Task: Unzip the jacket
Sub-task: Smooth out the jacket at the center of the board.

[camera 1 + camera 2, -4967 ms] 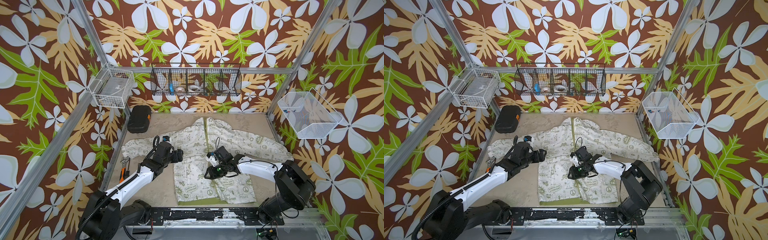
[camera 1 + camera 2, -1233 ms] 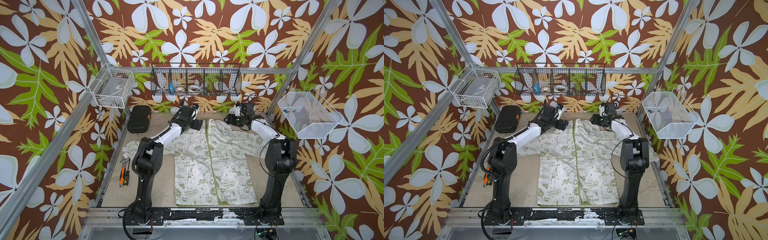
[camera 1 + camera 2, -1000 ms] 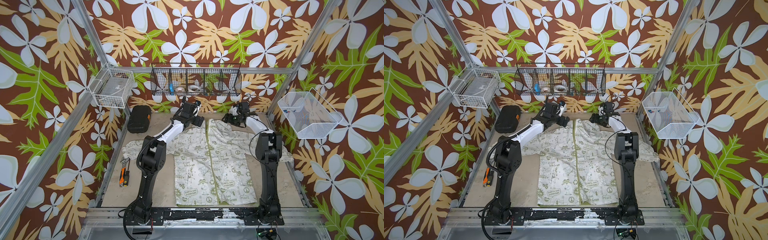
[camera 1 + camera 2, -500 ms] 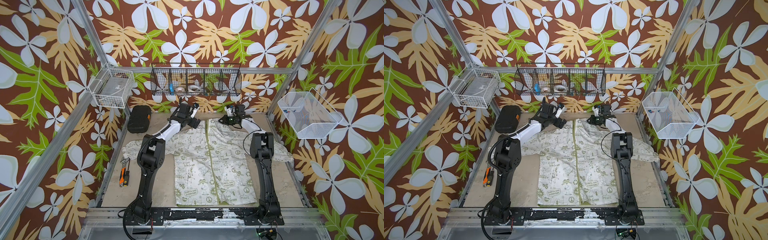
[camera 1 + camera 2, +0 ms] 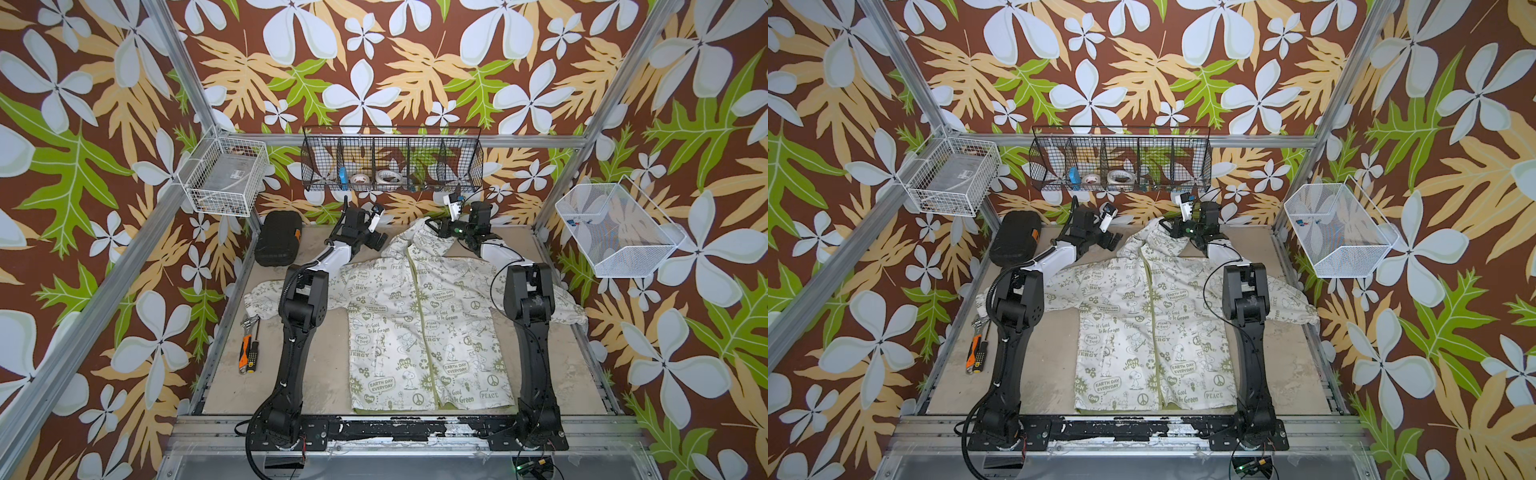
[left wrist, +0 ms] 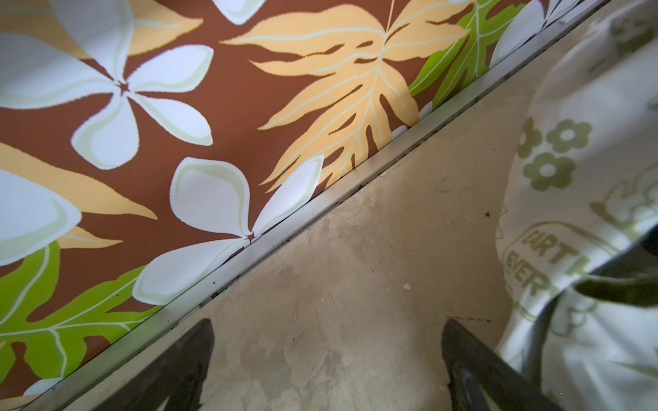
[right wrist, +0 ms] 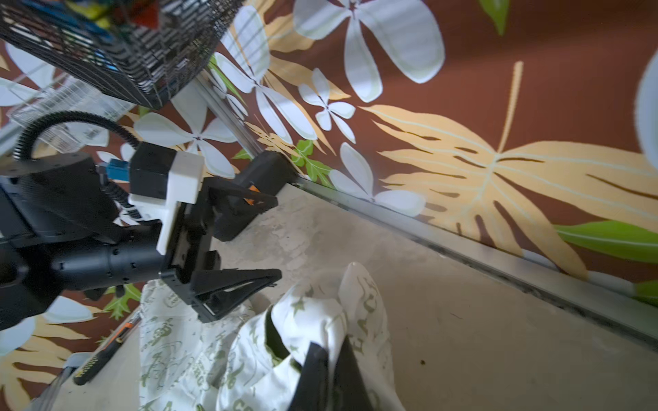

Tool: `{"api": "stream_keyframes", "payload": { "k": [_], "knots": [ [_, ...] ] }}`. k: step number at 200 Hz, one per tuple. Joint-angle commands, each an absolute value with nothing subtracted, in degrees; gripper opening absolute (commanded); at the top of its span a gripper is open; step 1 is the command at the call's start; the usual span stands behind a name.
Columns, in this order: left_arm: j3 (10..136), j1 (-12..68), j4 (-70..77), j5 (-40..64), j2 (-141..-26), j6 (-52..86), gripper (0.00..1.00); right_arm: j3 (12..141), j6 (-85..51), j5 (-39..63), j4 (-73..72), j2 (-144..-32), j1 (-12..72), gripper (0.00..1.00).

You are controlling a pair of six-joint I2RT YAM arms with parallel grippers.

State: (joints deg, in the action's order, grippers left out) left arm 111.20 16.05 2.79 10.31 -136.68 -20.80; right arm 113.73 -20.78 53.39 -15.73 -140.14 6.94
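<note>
The cream jacket (image 5: 419, 332) (image 5: 1150, 332) with olive print lies flat on the table, hood toward the back wall. Its green zipper (image 5: 422, 316) runs down the middle, closed along its visible length. My right gripper (image 5: 434, 224) (image 7: 331, 347) is at the hood's far end, shut on a fold of hood fabric (image 7: 313, 313). My left gripper (image 5: 374, 243) (image 6: 327, 327) stands open over bare tabletop just left of the hood, holding nothing. The same open gripper (image 7: 276, 238) also shows in the right wrist view. The jacket (image 6: 569, 178) lies beside one finger.
A black case (image 5: 277, 238) sits at the back left corner, and hand tools (image 5: 248, 349) lie along the left edge. A black wire basket (image 5: 390, 160) hangs on the back wall just above both grippers. White baskets (image 5: 226, 176) (image 5: 615, 232) hang on the side walls.
Both arms have stretched from the jacket's middle to the back of the table. In the last second the right gripper moved left onto the hood and shut on it. The left stayed open.
</note>
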Motion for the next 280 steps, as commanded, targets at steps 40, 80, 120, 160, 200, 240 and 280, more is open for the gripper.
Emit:
{"api": "stream_keyframes", "payload": {
  "k": [40,80,120,160,200,240,280],
  "knots": [
    [101.15,17.45,16.59,31.02,-130.08,-24.69,1.0,129.15,-14.09,60.44,-1.52,-144.81,9.99,0.13],
    [110.31,20.53,10.07,23.75,-136.32,-27.58,1.0,130.88,-14.17,63.28,2.25,-146.1,11.72,0.13],
    [118.01,21.63,7.16,18.04,-141.7,-26.76,0.91,128.44,-13.67,64.74,4.42,-144.93,12.3,0.17],
    [121.25,21.62,8.88,12.21,-142.31,-22.73,0.3,125.43,-11.61,52.57,12.4,-141.71,11.53,0.59],
    [122.05,21.46,11.73,8.33,-142.09,-20.11,0.17,109.33,-18.31,39.27,3.07,-133.93,7.78,0.67],
    [126.23,21.1,8.43,6.58,-143.97,-17.4,0.28,109.33,-14.16,44.85,5.19,-135.79,7.16,0.66],
    [128.39,20.76,7.12,3.85,-145.46,-15.99,0.53,118.25,-12.56,45.4,7.3,-141.04,8.74,0.6]
  ]
}}
